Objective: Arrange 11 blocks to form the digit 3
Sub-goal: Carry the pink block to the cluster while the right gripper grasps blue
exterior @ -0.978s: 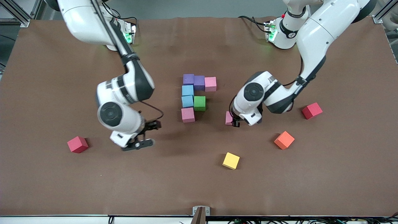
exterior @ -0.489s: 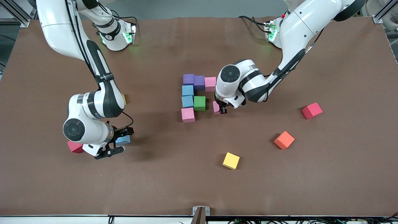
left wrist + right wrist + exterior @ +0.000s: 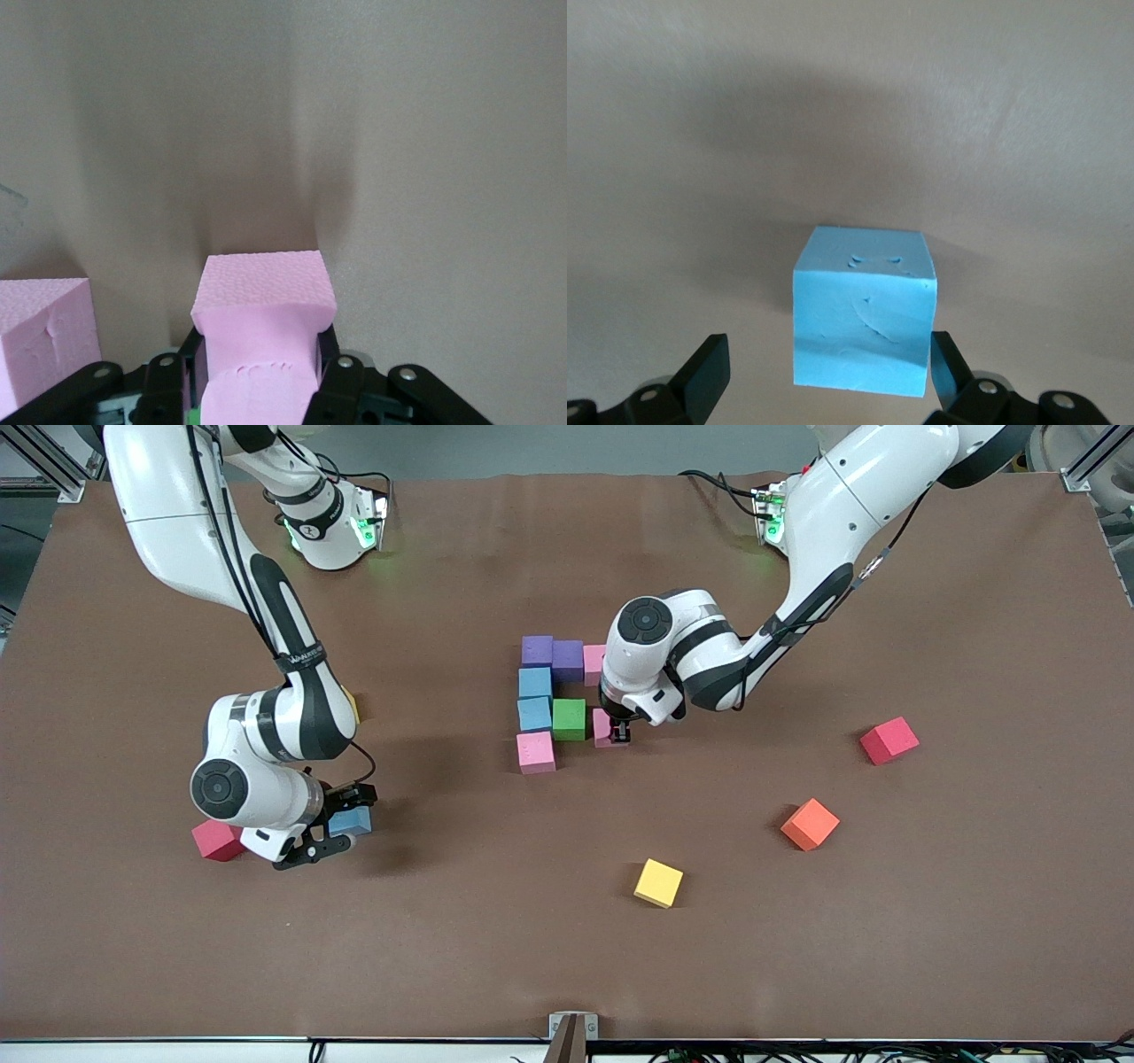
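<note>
Left gripper [image 3: 617, 733] clamps a pink block [image 3: 262, 305] just beside the green block [image 3: 569, 719]. Right gripper [image 3: 824, 376], fingers apart, straddles a blue block [image 3: 864, 320] near a red cube [image 3: 213, 839].

No legible text, label, brand name, number or sign appeared on the blocks or the tabletop in any view. A dark band on the forearm of the right arm [image 3: 299, 657] carried small pale lettering, but its characters could not be made out. The two wrist views showed only plain foam faces, unmarked.
</note>
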Motion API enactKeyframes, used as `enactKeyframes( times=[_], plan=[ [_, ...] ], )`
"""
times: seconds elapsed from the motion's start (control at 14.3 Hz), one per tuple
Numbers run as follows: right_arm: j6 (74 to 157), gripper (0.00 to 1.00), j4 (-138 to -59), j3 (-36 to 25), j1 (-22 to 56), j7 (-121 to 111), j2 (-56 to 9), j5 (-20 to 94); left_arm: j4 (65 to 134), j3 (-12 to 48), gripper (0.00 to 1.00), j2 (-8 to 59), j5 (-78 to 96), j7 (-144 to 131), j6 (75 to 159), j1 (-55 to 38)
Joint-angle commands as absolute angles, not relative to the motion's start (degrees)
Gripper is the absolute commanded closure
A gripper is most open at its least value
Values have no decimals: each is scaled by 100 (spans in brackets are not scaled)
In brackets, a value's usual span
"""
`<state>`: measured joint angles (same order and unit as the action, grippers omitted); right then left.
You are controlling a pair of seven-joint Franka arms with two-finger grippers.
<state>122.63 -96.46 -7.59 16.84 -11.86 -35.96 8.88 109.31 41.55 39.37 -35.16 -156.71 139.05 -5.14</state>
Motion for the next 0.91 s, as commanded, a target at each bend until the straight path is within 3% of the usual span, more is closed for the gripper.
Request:
enactKeyframes(
  times=[0.0,0.21,0.28,0.42,0.63,0.84],
  plan=[
    [12506,0,-10063,-659,1582,-1283,-3366,896,10986,4122,86,3981,-3797,-16277,14123,-615],
    [12577,0,-10072,-659,1582,-1283,-3401,896,10978,4122,87,3981,-3797,-16277,14185,-659],
    [12621,6,-10072,-659,1582,-1283,-3410,896,10978,4122,86,3999,-3788,-16277,14212,-668],
    [12647,38,-10063,-659,1582,-1283,-3445,896,10986,4122,86,4008,-3788,-16286,14221,-668],
    [12735,71,-10055,-659,1582,-1353,-3463,888,10986,4122,84,4008,-3797,-16365,14221,-703],
    [12780,85,-10011,-659,1608,-1600,-3489,896,10960,4122,82,4017,-3797,-16365,14229,-755]
  ],
)
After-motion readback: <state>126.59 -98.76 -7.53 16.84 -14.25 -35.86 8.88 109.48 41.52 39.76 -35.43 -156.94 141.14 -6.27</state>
